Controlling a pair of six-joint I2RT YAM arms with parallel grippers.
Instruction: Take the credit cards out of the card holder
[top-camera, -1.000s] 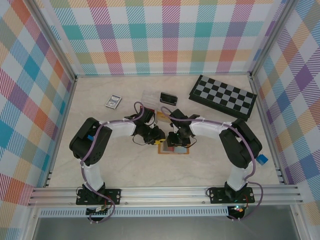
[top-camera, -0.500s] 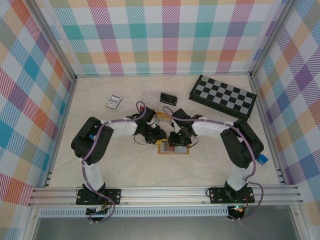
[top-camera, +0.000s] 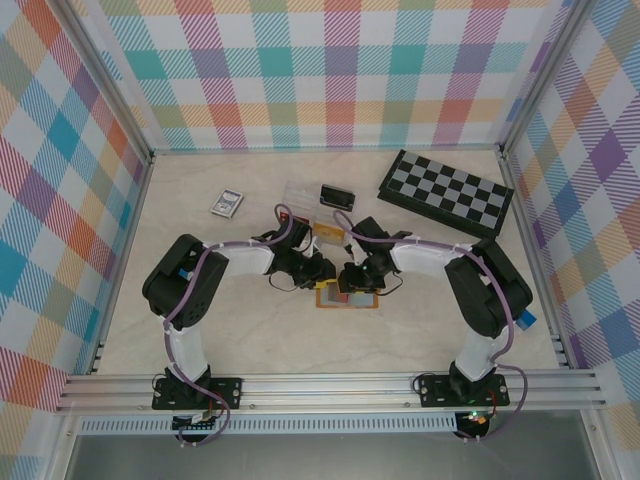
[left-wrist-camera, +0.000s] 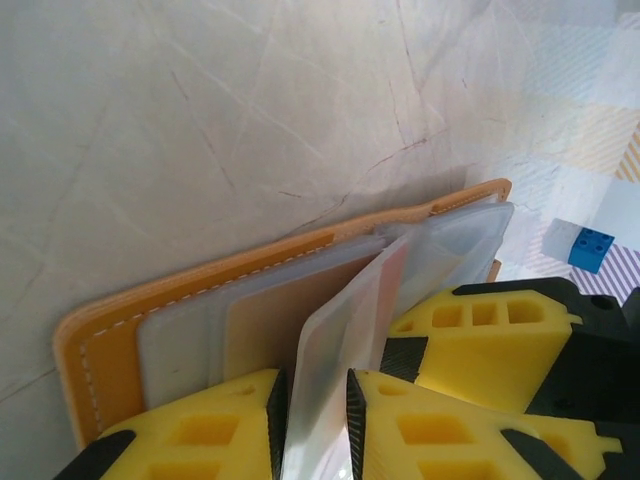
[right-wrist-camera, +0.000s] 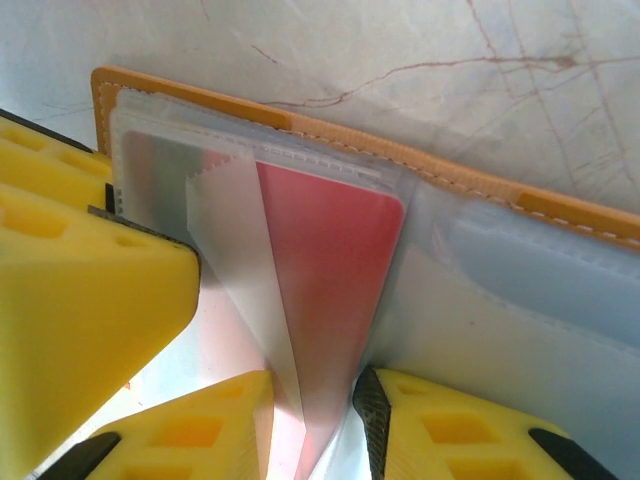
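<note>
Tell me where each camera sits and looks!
Top external: high behind the arms, looking down at the table; both arms show.
Left wrist: on the left arm, close over the card holder; left pincer is part open around a clear sleeve.
Right wrist: on the right arm, close over it; right pincer closes around the red card.
Shared: all see the card holder.

Left arm (top-camera: 235, 256) and right arm (top-camera: 430, 253) bent inward, both jaws part open.
</note>
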